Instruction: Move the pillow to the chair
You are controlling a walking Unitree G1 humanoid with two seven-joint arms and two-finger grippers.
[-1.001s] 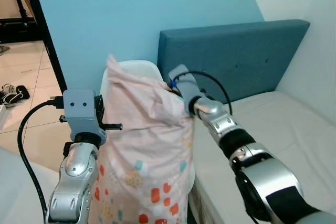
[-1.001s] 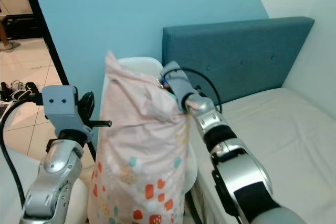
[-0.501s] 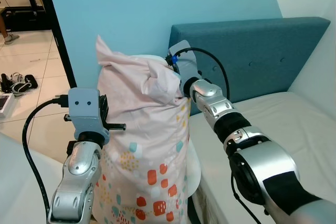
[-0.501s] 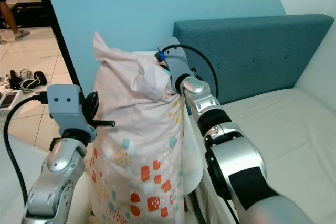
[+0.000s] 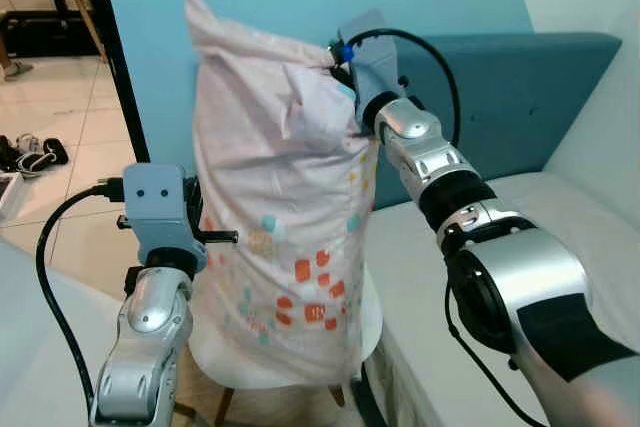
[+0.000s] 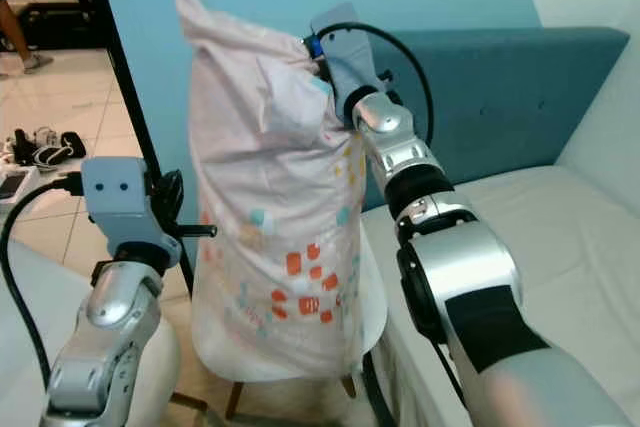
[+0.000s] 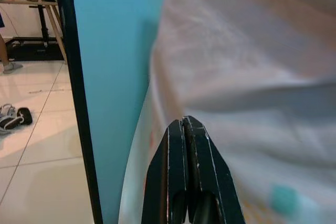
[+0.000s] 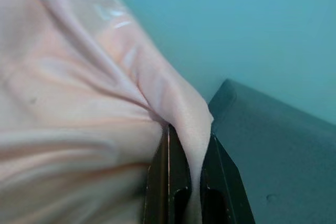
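Observation:
The pillow (image 5: 280, 197), pale pink with coloured squares, hangs upright, its lower end on the white chair seat (image 5: 240, 375). My right gripper (image 8: 185, 179) is shut on a fold of fabric at the pillow's top corner, raised high in front of the blue wall. The pillow hides the chair's back. My left gripper (image 7: 185, 129) is shut with nothing between its fingers, close beside the pillow's left side at mid height.
A bed with a white mattress (image 5: 480, 277) and a teal headboard (image 5: 520, 87) stands right of the chair. A dark door frame (image 5: 115, 57) is on the left, with shoes (image 5: 30, 152) on the tiled floor beyond. A white surface (image 5: 30, 347) fills the lower left.
My right gripper has lifted the pillow's top higher, so the pillow hangs stretched out and the chair seat shows under it. The left arm has stayed beside it. The camera has shifted.

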